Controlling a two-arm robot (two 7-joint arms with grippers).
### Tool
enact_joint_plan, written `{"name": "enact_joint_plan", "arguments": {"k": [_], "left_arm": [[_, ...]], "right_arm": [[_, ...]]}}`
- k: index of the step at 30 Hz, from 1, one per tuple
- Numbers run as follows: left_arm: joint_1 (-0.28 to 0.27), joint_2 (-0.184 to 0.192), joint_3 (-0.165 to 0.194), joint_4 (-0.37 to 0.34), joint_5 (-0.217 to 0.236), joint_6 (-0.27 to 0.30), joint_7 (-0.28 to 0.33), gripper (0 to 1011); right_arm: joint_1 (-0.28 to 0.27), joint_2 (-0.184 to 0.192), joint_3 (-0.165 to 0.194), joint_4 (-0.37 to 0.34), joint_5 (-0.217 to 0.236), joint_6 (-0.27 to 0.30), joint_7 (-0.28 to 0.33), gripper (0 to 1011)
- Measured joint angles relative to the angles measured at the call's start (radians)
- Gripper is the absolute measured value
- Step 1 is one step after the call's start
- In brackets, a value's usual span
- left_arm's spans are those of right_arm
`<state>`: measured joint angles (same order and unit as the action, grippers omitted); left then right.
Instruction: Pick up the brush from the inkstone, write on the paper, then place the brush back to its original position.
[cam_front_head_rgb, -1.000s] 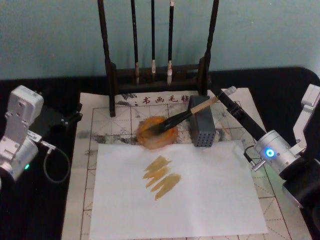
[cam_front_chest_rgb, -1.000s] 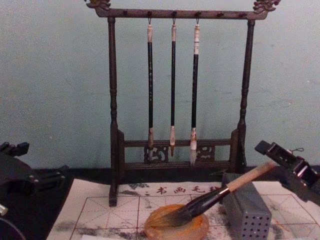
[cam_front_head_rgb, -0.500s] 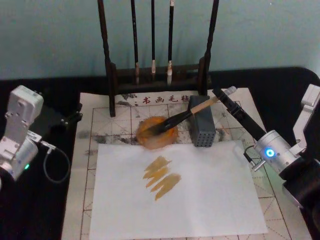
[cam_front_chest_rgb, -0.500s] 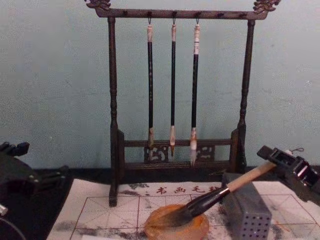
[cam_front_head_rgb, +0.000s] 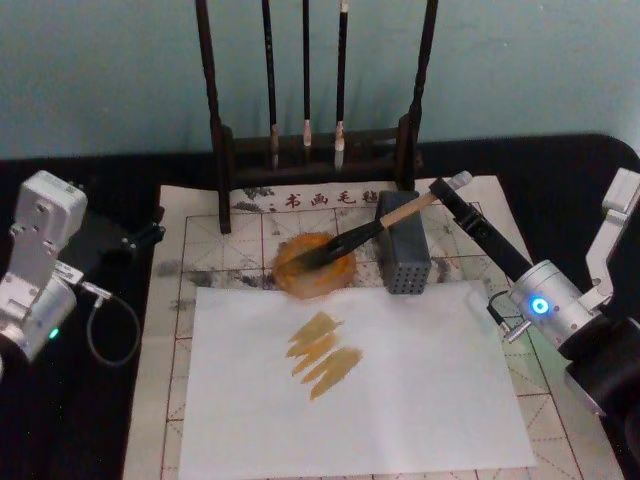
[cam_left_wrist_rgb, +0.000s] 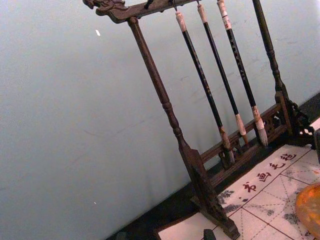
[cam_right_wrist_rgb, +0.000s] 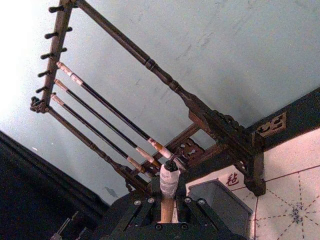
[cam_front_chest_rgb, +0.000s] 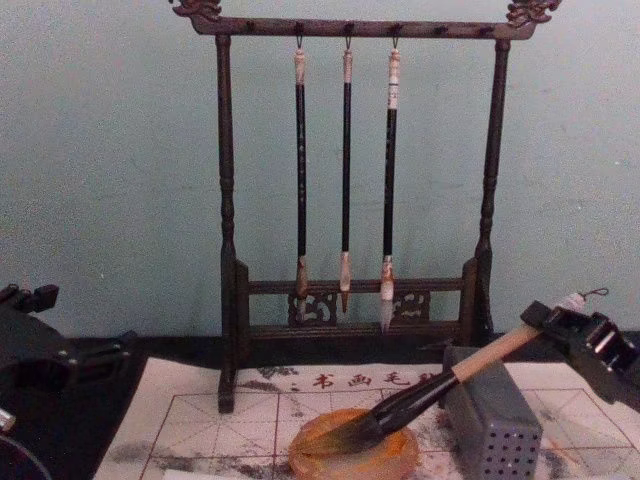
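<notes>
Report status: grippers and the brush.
Left gripper parked left of paper. Right gripper around brush handle end. Bristles in inkstone, handle propped on grey block. Brush rack behind, apart.

We can read the small red characters on the mat (cam_front_head_rgb: 250, 232). The chest view's lower edge cuts the inkstone (cam_front_chest_rgb: 400, 452). The right end effector (cam_front_chest_rgb: 548, 320) covers part of the brush (cam_front_chest_rgb: 420, 394) handle.

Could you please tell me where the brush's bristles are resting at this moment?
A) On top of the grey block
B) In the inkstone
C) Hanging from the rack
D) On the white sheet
B: the brush has its bristles lying in the inkstone and its handle leaning on the grey block, with the right gripper at the handle's end and the left gripper parked at the far left.
</notes>
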<state>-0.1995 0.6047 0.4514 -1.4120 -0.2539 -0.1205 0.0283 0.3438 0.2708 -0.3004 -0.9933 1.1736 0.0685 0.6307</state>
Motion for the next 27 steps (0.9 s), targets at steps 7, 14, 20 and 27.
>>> {"name": "enact_joint_plan", "arguments": {"k": [7,14,20,27], "left_arm": [[0.0,0.0,0.0,0.0,0.0,0.0,0.0,1001],[0.0,0.0,0.0,0.0,0.0,0.0,0.0,1001],[0.0,0.0,0.0,0.0,0.0,0.0,0.0,1001],[0.0,0.0,0.0,0.0,0.0,0.0,0.0,1001]], "right_arm": [[0.0,0.0,0.0,0.0,0.0,0.0,0.0,182],[0.0,0.0,0.0,0.0,0.0,0.0,0.0,182],[0.0,0.0,0.002,-0.001,0.016,0.012,0.007,182],[-0.006,0.005,0.01,-0.024,0.086,0.056,0.037,182]]}}
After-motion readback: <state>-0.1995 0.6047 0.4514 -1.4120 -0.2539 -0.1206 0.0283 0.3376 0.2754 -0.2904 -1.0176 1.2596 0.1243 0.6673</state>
